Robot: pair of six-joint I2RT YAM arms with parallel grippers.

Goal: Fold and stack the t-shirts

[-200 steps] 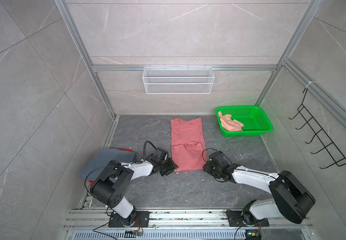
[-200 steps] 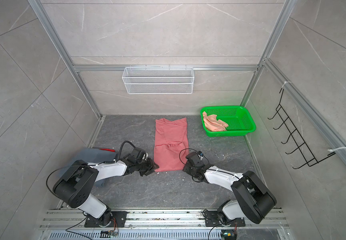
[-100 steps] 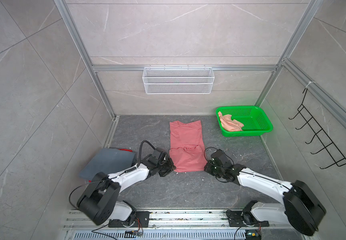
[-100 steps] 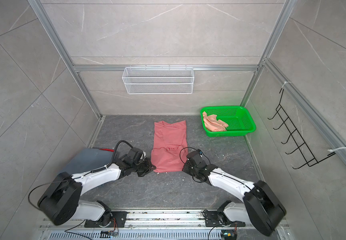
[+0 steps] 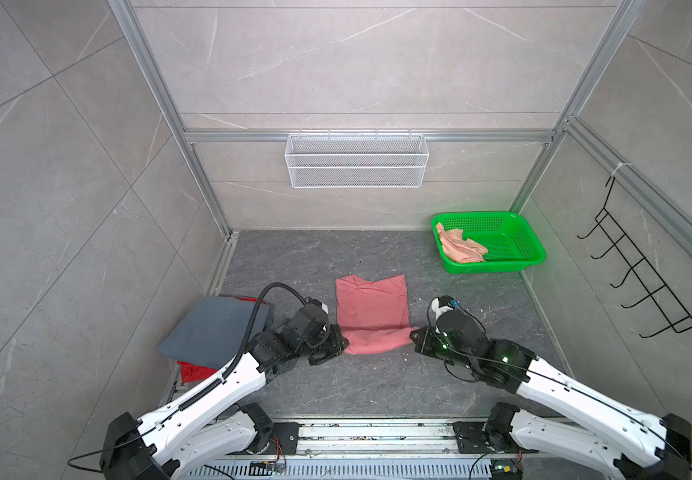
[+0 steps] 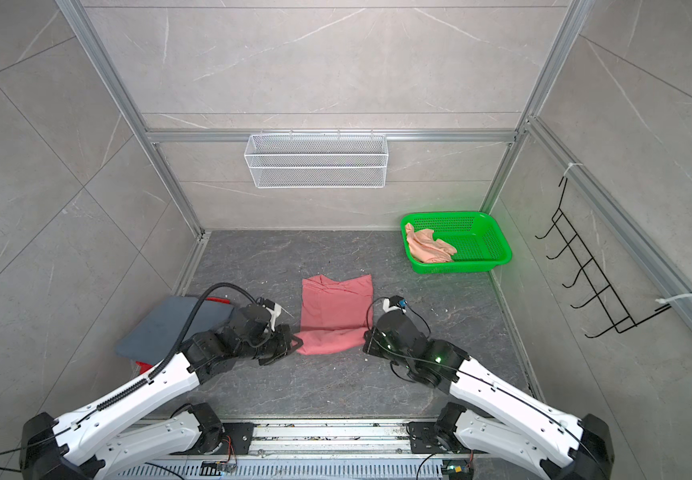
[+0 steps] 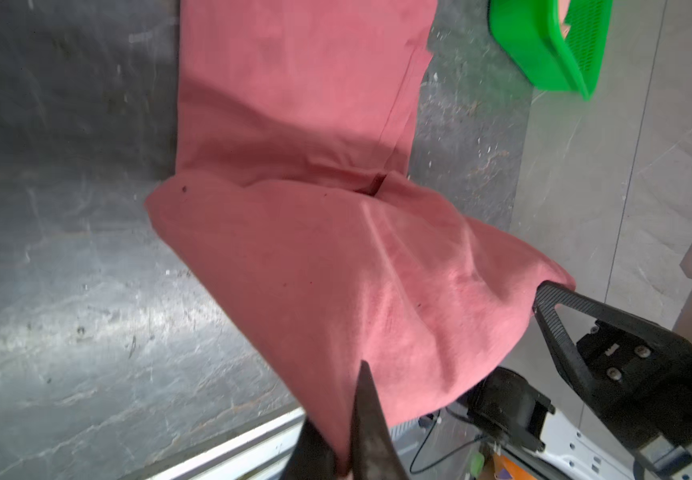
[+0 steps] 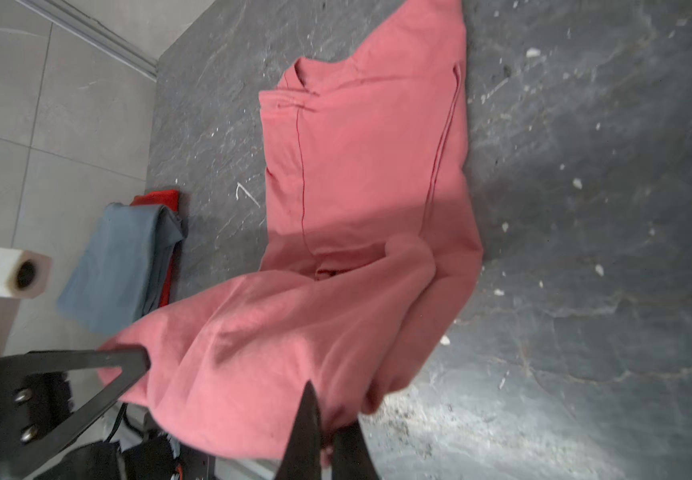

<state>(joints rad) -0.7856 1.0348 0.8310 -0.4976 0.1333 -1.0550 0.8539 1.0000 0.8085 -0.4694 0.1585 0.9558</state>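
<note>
Left jaws closed on one corner of coral pink t-shirt (image 5: 371,311), right jaws closed on the other, edge raised between both jaws, slate t-shirt (image 5: 211,328) beside left jaws

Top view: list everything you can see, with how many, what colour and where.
pink t-shirt: one, coral pink, in the middle, near edge lifted
basket: one, green, far right corner
peach t-shirt: one, pale peach, crumpled in the basket
grey-blue t-shirt: one, slate grey-blue, folded at the left
red t-shirt: one, bright red, under the grey-blue t-shirt, only edges show
wire shelf: one, white, on the back wall
hook rack: one, black, on the right wall
table: one, dark grey
left gripper: one, black, shut on the pink t-shirt's near left corner
right gripper: one, black, shut on its near right corner
</note>
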